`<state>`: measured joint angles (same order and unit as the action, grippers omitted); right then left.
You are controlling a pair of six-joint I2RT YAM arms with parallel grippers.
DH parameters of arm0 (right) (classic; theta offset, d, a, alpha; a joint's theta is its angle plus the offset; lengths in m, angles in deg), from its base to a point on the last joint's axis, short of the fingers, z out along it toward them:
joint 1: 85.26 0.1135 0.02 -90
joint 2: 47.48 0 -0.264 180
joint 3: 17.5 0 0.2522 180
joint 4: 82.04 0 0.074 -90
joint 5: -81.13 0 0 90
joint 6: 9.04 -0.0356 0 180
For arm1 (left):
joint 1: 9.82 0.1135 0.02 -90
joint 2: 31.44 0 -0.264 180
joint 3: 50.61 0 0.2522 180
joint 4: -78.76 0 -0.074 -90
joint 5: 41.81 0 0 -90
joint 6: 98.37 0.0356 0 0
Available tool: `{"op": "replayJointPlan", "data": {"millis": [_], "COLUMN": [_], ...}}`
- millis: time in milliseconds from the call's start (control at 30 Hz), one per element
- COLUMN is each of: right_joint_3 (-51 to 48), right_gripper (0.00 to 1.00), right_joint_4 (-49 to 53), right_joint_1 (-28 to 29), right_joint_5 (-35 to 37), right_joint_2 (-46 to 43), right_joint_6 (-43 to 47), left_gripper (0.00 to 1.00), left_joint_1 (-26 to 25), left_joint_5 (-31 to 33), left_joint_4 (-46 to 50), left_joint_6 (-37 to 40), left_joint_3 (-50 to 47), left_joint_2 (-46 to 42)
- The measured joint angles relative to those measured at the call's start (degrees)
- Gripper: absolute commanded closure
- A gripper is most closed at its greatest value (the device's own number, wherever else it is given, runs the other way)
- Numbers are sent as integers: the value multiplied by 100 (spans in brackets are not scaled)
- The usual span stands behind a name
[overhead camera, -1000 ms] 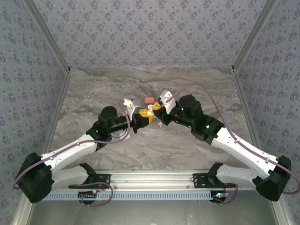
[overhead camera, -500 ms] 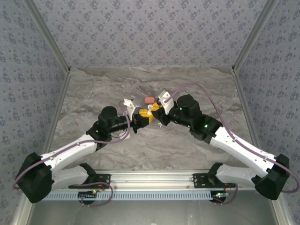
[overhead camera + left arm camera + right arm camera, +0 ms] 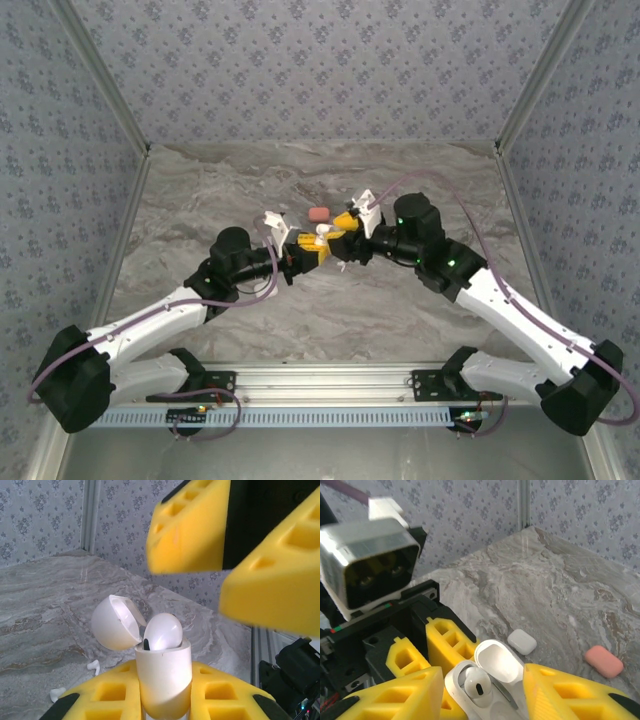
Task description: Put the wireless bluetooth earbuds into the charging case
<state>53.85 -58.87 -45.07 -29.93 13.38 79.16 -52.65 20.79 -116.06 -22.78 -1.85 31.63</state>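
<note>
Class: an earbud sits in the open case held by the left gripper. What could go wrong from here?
The earbud sits high above the rim of the charging case, so it may be unseated and tip out.
The right gripper, open, stands close by the raised lid; pulling away could knock it or the case.

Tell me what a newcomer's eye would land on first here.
Two yellow-fingered grippers meet mid-table. The left gripper is shut on an open white case with a white earbud sitting in it, and the right gripper stands open over it. Behind them on the marble table lies a pink case, and by the left arm lies a closed white case.
</note>
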Motion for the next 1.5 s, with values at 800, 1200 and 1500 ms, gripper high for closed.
{"op": "replayJointPlan", "data": {"millis": [800, 1200, 1500], "right_joint_3": [-334, 188, 490], "right_gripper": [54, 55, 59], "right_joint_4": [1115, 1097, 1003], "right_joint_1": [-1078, -739, -588], "right_joint_5": [542, 894, 1027], "right_joint_2": [2105, 3836, 4271], "right_joint_6": [-964, -1091, -1086], "left_gripper": [100, 100, 100], "left_joint_1": [0, 0, 0], "left_joint_5": [1423, 1482, 1482], "left_joint_4": [568, 704, 706], "left_joint_6": [352, 391, 391], "left_joint_3": [-345, -345, -345], "left_joint_2": [-1180, -1198, -1198]}}
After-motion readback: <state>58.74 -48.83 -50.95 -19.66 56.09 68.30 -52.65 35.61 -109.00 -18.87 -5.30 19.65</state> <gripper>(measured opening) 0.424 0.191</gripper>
